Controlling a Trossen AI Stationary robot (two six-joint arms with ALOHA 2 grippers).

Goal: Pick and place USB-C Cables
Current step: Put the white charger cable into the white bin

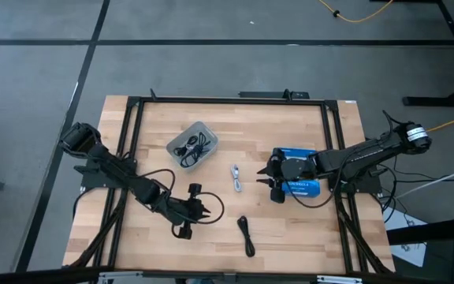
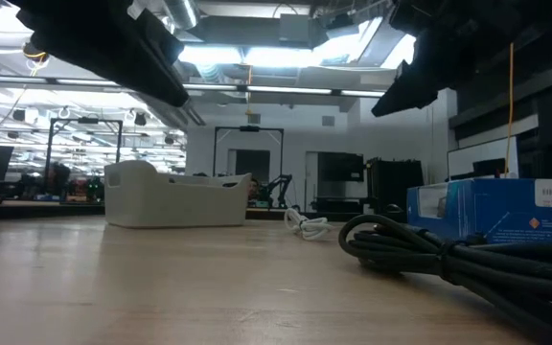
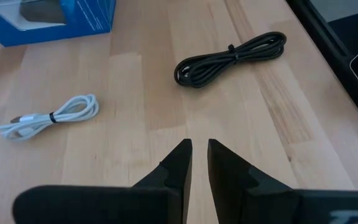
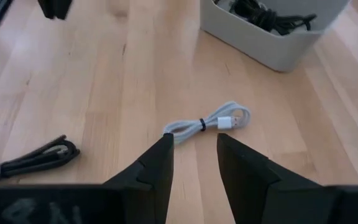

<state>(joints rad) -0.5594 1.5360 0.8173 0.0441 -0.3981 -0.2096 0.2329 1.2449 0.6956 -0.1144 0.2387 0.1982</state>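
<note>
A white coiled cable (image 1: 236,178) (image 4: 207,123) lies flat on the wood between the tray and the blue box. A black coiled cable (image 1: 246,235) (image 3: 230,58) lies nearer the table's near edge. More dark cables (image 1: 191,147) lie inside the grey tray. My right gripper (image 1: 265,178) (image 4: 194,146) is open and hovers above the table just right of the white cable, touching nothing. My left gripper (image 1: 203,207) (image 3: 199,149) waits left of the black cable, with only a narrow slit between its fingers.
The translucent grey tray (image 1: 181,136) (image 2: 175,196) stands left of centre, toward the far side. The blue retail box (image 1: 299,186) (image 2: 506,216) lies under my right arm. A black frame (image 1: 227,100) runs round the table top. Bare wood lies between the two loose cables.
</note>
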